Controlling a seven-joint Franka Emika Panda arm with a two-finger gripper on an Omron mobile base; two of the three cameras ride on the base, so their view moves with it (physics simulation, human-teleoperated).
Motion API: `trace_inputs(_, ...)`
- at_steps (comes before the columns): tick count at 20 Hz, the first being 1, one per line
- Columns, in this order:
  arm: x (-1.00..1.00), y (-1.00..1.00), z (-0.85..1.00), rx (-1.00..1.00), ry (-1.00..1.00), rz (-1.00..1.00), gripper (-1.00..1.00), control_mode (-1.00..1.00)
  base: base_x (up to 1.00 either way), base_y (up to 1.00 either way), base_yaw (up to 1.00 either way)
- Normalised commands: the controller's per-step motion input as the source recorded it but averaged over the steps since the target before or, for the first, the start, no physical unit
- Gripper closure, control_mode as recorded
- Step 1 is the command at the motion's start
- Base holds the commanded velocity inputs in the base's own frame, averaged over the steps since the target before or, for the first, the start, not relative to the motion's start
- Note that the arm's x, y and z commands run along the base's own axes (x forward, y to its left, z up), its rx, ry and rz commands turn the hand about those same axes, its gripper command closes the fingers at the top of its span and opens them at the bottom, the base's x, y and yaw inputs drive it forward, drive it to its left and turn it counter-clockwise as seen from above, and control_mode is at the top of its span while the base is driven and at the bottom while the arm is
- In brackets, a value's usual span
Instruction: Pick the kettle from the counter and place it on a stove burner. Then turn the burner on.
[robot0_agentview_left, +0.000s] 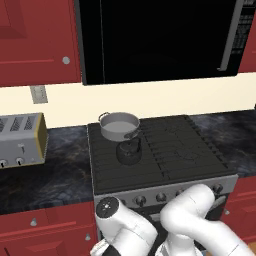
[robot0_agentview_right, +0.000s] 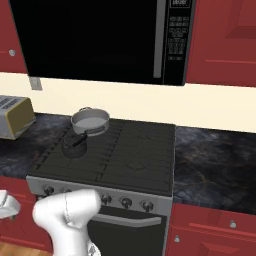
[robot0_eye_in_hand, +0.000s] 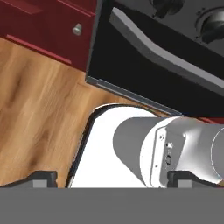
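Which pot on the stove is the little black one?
The kettle, on the front left burner. The pot behind it is wider, silver and open.

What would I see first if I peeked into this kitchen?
First, the black stove in the middle, with a wide silver pot on its back left burner and the small dark kettle just in front of it. Above hangs a big black microwave, and a boxy silver toaster sits on the dark counter to the left. The claw points down at the wooden floor by the oven door, its tips wide apart.
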Motion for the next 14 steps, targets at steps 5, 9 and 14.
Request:
trace_inputs(5, -0.92, -0.11, -0.94, 0.22, -0.59, 0.14, -1.00, -1.00, 0.00, 0.00, 0.00)
trace_inputs(9, -0.42, -0.37, -0.23, 0.40, -0.97, 0.00, -1.00, -1.00, 0.00, 0.00, 0.00)
trace_inputs(14, -0.17, -0.48, 0.00, 0.49, -0.91, 0.00, -1.00, -1.00, 0.00, 0.00, 0.00)
